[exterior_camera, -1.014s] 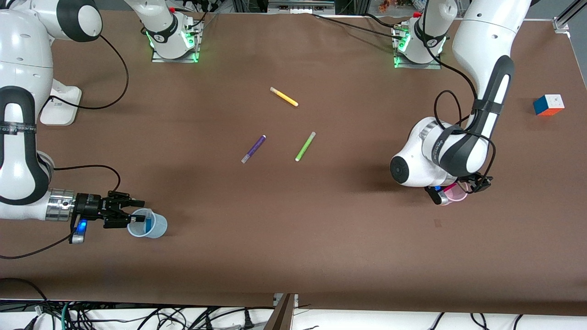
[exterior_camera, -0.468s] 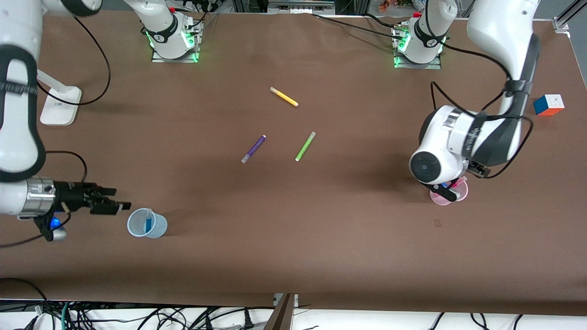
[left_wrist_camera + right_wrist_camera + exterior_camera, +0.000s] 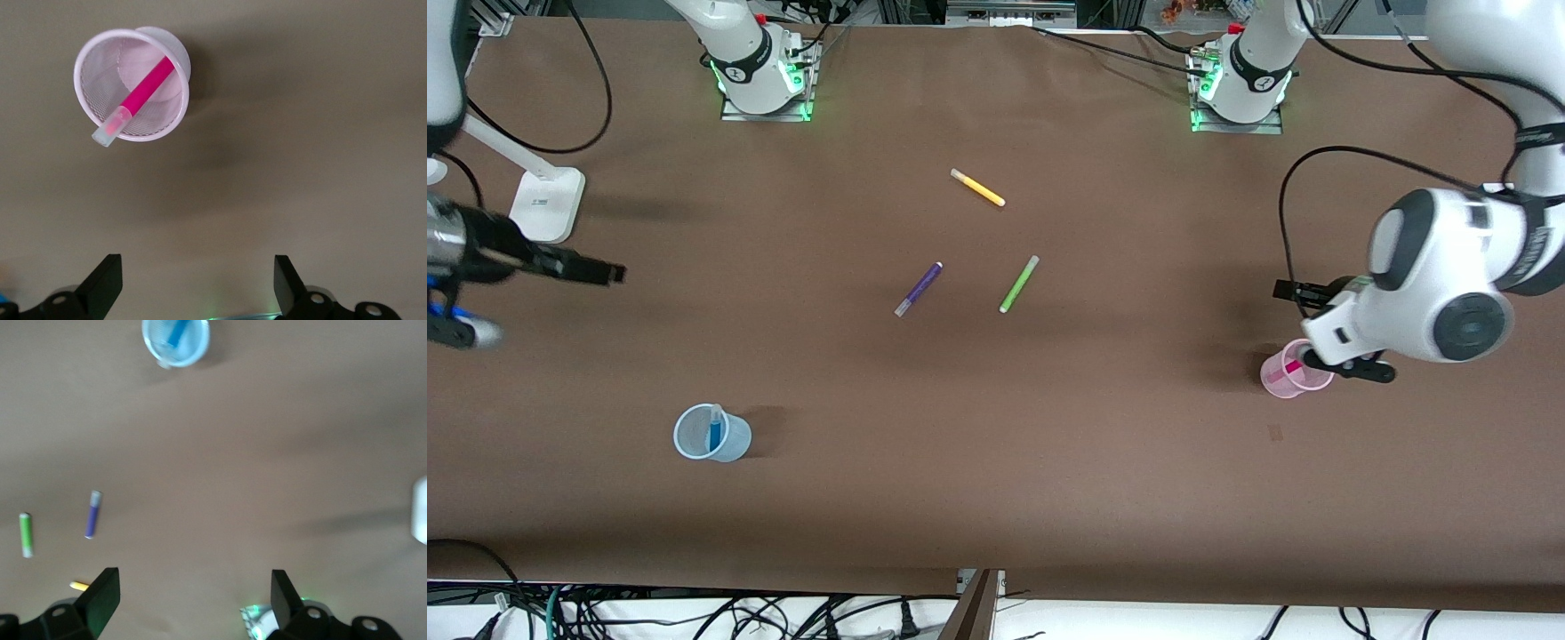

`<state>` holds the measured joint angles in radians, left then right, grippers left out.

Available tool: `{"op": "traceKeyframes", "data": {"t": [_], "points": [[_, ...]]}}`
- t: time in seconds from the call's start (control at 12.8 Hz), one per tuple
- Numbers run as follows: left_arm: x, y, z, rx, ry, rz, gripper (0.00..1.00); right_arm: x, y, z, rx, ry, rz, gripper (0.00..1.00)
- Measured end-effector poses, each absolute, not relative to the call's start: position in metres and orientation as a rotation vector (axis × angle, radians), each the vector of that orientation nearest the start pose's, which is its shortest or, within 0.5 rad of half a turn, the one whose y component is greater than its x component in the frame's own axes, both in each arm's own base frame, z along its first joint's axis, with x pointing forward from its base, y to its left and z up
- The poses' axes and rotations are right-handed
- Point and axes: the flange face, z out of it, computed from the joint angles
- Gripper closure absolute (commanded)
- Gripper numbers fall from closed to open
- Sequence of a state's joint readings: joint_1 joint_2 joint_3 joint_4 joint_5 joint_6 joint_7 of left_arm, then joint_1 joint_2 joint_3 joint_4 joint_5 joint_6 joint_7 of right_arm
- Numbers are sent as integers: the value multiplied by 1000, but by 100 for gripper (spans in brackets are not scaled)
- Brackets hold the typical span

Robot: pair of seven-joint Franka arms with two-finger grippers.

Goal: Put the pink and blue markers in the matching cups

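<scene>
The right gripper [image 3: 615, 273] has drawn away from the blue cup [image 3: 712, 434], rising toward the right arm's end of the desk. The left gripper [image 3: 1288, 291] has lifted off the pink cup [image 3: 1285, 376], leaving the pink marker [image 3: 137, 97] uncovered inside.

pink marker [image 3: 137, 100] leaning in pink cup [image 3: 175, 127] | blue marker [image 3: 715, 430] seemingly upright in blue cup [image 3: 734, 439]

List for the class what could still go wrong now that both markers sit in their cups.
1. The magenta-pink marker leans over the rim of the pale pink ribbed cup, so it might tip the cup.
2. The left claw, open, hangs close by that cup; a careless swing could knock it.
3. The bright blue marker leans in the pale blue cup.
</scene>
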<state>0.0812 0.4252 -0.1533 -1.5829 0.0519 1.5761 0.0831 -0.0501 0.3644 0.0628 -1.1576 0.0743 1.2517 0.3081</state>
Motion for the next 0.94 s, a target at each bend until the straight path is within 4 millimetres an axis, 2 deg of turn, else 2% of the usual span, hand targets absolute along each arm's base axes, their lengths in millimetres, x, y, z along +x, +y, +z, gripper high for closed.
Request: {"op": "traceKeyframes", "data": {"t": [0.16,0.31,0.47,0.62,0.7,0.78,0.94], "points": [[625,-24,405,-3113,234,541,0,611,11,586,-3055,430,440,0],[624,-24,454,-3128,231,347,0,609,20,580,-3070,409,459,0],[614,-20,508,-3123,201,176,0,609,31,575,-3091,382,473,0],[597,-3,561,-3109,125,16,0,608,34,574,-3094,376,477,0],[585,-1,575,-3107,78,-28,0,608,33,574,-3094,377,478,0],[577,-3,581,-3107,15,-77,0,608,33,574,-3094,376,478,0],[568,-11,580,-3109,-81,-131,0,608,35,574,-3095,372,478,0]]}}
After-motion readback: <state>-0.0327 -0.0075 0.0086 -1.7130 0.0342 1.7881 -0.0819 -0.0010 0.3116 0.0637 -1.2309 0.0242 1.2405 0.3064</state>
